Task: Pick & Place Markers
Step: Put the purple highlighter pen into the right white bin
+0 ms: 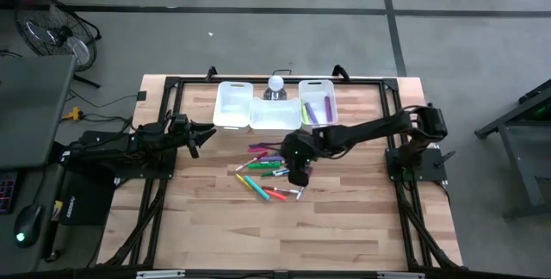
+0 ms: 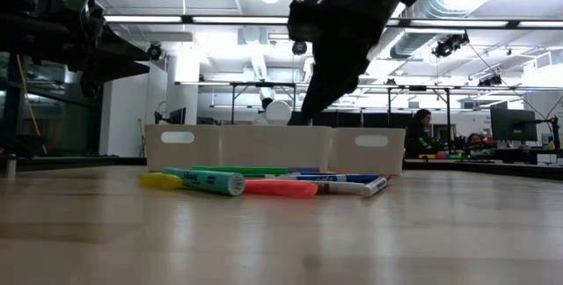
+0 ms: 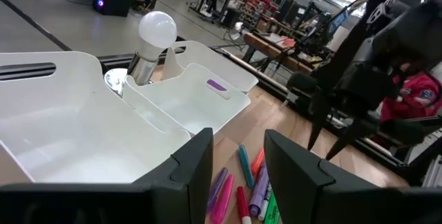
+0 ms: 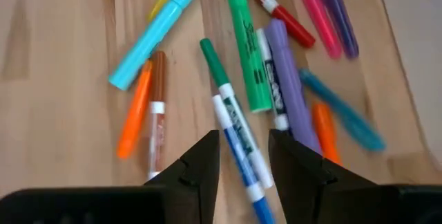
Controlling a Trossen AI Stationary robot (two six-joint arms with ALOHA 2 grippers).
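Note:
Several markers [image 1: 269,172] in mixed colours lie flat in a loose pile on the wooden table's middle. My right gripper [image 4: 245,148] hangs open above the pile, pointing steeply down; a blue-and-white marker [image 4: 238,137] lies on the table below the gap between its fingers. In the low view my right gripper [image 2: 303,109] is well clear of the markers [image 2: 264,183]. My left gripper [image 3: 238,156] waits open and level at the table's left, with nothing between its fingers. A purple marker [image 1: 312,111] lies in the right bin [image 1: 328,98].
Three white bins stand in a row at the table's far side: left [image 1: 232,105], middle [image 1: 275,115] and right. A light bulb on a metal base [image 1: 275,84] stands just behind them. Bare wood lies toward the table's near edge [image 1: 284,244].

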